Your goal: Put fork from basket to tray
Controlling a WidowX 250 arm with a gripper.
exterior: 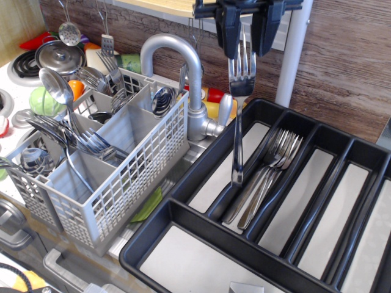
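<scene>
**Fork hangs over the tray**

Wood-grain backsplash frames a sink counter. Dark gripper (249, 38) pinches the fork (238, 104) by its tines, handle dangling over the black tray (183, 250), beside forks already lying there. Shiny, slim, stiff steel: likely light but slippery, so the tines suit gripping. Grey basket (131, 174) sits left.

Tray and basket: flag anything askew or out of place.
Nothing damaged or spilled. The claw holds one fork upright by its tines, handle end low over the tray beside the forks already there. Basket cutlery leans at mixed angles.
</scene>
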